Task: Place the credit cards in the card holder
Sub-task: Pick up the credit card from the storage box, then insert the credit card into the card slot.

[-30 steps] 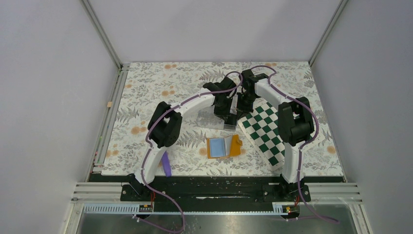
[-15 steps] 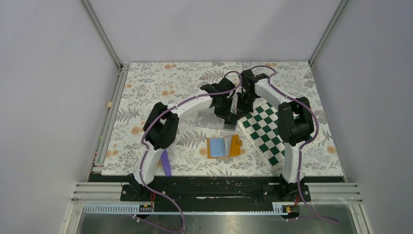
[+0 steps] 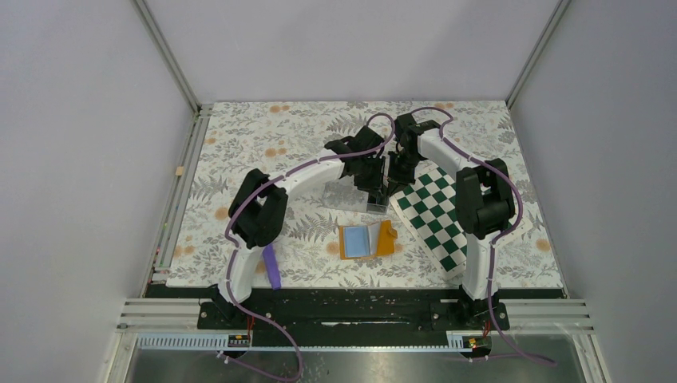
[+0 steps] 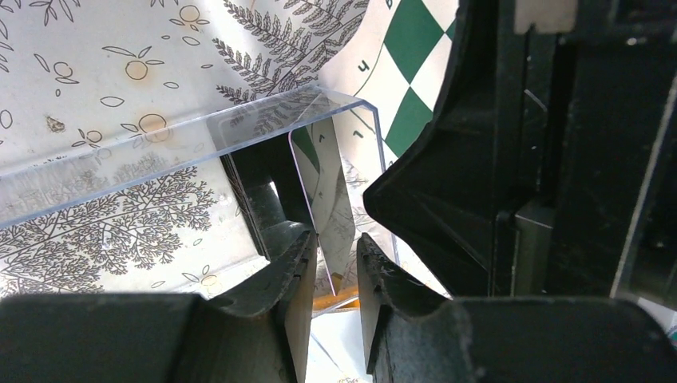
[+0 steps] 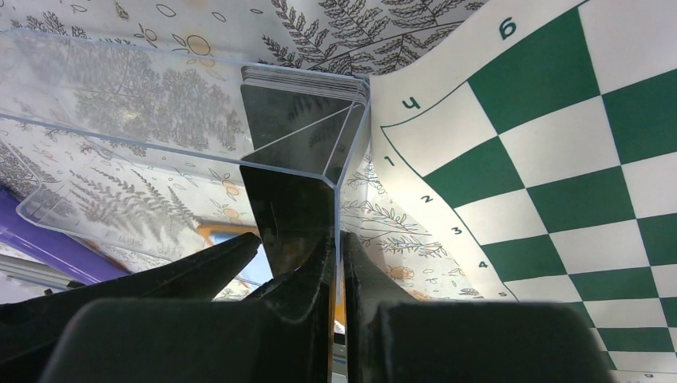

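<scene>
**Q:** Where does the card holder point(image 3: 366, 240) lie?
**A:** Open, blue lining up, on the counter point(image 3: 263, 144), near the middle of its near edge and just in front of the clear box point(image 5: 128, 104).

**Q:** How do the fingers stand?
**A:** The left fingers point(image 4: 383, 307) are slightly spread on either side of an upright card point(image 4: 329, 211) at the box's corner. The right fingers point(image 5: 367, 303) are almost pressed together, pinching the box's end wall.

**Q:** What else is there?
**A:** A stack of cards point(image 5: 307, 80) stands in the box's end beside the chessboard mat point(image 3: 435, 217).

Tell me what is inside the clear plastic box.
A stack of dark credit cards sits at the clear box's end beside the checkered mat; one card stands tilted. The floor beneath them is covered.
</scene>
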